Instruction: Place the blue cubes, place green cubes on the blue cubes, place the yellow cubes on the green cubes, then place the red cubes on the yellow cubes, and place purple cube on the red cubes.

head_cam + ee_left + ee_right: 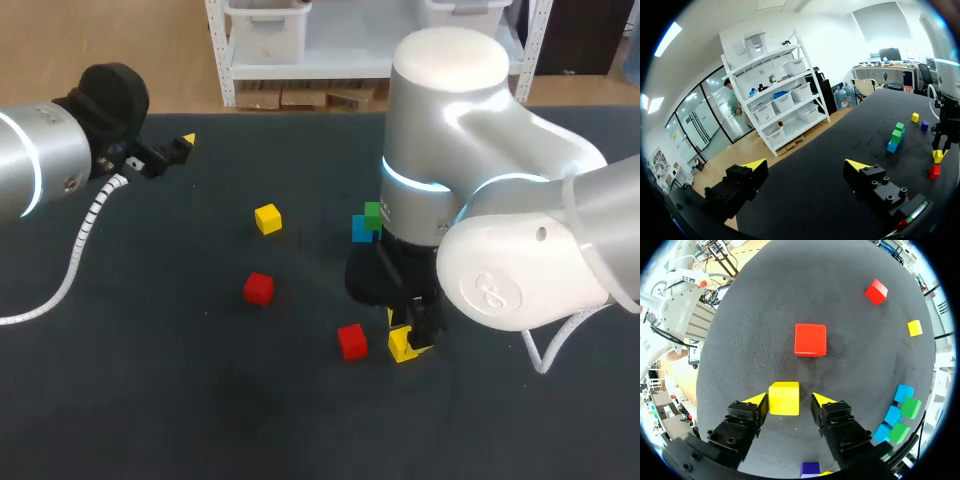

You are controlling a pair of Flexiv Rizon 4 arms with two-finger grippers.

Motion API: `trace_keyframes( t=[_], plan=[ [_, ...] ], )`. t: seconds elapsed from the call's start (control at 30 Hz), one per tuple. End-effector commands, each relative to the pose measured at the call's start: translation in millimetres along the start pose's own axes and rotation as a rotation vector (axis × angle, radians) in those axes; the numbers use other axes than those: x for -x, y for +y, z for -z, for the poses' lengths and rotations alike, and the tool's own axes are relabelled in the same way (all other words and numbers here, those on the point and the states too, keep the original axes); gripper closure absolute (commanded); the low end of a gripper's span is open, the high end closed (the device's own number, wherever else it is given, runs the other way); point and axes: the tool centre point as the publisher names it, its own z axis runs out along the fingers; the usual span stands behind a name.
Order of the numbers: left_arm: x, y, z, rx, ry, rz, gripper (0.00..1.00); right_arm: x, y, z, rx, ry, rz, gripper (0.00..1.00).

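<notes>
My right gripper is down at the table with a yellow cube between its fingers. One fingertip is against the cube and a narrow gap shows at the other, so it is still closing. In the head view the same yellow cube lies under that gripper. A red cube sits just ahead of it. Blue cubes with green cubes on them stand in a row off to one side. A purple cube lies behind the fingers. My left gripper hangs open and empty at the table's far left.
A second red cube and a second yellow cube lie loose on the dark table left of the middle. The near red cube is right beside my right gripper. The blue and green cubes are partly hidden by my right arm.
</notes>
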Motion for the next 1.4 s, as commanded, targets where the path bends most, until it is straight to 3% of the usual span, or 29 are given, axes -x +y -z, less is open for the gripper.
trace_keyframes(
  t=[0.03, 0.13, 0.3, 0.73, 1.17, 1.4],
  plan=[
    [-0.2, -0.7, 0, 0.004, -0.001, 0.000, 0.00, 1, -1, -1, 0.003, 0.000, 0.001, 0.65],
    [-0.2, -0.7, 0, 0.004, -0.001, 0.000, 0.00, 0, -2, 2, -0.004, -0.011, -0.007, 0.86],
    [-0.2, -0.7, 0, 0.004, -0.001, 0.000, 0.00, -1, -2, 9, 0.000, -0.040, -0.030, 0.94],
    [-0.2, -0.7, 0, 0.004, -0.001, 0.000, 0.00, -15, -3, 48, 0.053, -0.152, -0.146, 1.00],
    [-0.2, -0.7, 0, 0.004, -0.001, 0.000, 0.00, -37, -17, 84, 0.013, -0.133, -0.334, 1.00],
    [-0.2, -0.7, 0, 0.004, -0.001, 0.000, 0.00, -41, -31, 97, -0.024, -0.114, -0.379, 1.00]
  ],
)
